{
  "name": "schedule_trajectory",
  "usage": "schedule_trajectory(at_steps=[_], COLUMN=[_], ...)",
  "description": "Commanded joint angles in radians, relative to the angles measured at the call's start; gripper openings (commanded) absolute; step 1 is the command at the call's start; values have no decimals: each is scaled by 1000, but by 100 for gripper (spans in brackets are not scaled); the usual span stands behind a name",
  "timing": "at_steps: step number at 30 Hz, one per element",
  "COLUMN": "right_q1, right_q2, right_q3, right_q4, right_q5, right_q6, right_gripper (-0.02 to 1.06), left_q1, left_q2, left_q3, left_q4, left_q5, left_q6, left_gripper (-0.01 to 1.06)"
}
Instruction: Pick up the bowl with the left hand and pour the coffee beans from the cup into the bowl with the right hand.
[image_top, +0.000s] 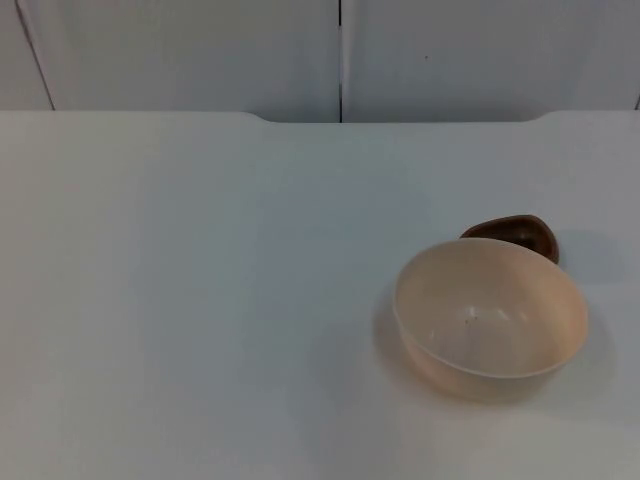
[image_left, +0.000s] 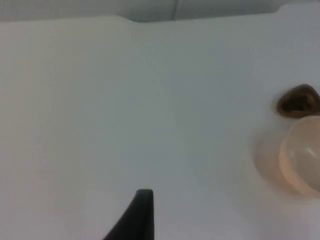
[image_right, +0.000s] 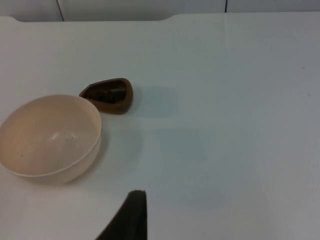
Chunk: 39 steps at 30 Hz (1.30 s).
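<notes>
Even, soft overhead light, bright, no hard glare on my surface (image_top: 200, 300). Faint bluish shadow patch mid-surface in the top view. The bowl (image_top: 490, 318) casts a soft shadow toward its left and front; the brown cup (image_top: 515, 234) throws a pale shadow to its right. My left wrist view is soft and out of focus, bowl (image_left: 302, 160) edges smeared. Right wrist view is sharper, with the cup's (image_right: 107, 95) shadow diffuse beside it.
</notes>
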<state>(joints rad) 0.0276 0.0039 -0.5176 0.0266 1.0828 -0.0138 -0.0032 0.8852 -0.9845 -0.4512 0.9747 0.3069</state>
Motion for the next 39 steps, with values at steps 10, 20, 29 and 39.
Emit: schedule_trajectory(at_steps=[10,20,29,39], right_q1=[-7,-7,-7,-7], right_q2=[-4,-4,-4,-4], right_q3=[2,2,2,2], right_q4=[-1,-1,-1,-1], right_q5=[-5,-5,-5,-5], right_q6=[-6,-6,-6,-6], right_gripper=[105,105,105,105], left_q1=[1,-12,-212,-377], left_q2=[118,185,323,517], left_q3=[-7,-7,-7,-18], left_q4=[-155,-149,-95,0], left_q5=[42,45,-24,-151], left_q6=[92,92,38,-74], left_gripper=[105,104,102,102])
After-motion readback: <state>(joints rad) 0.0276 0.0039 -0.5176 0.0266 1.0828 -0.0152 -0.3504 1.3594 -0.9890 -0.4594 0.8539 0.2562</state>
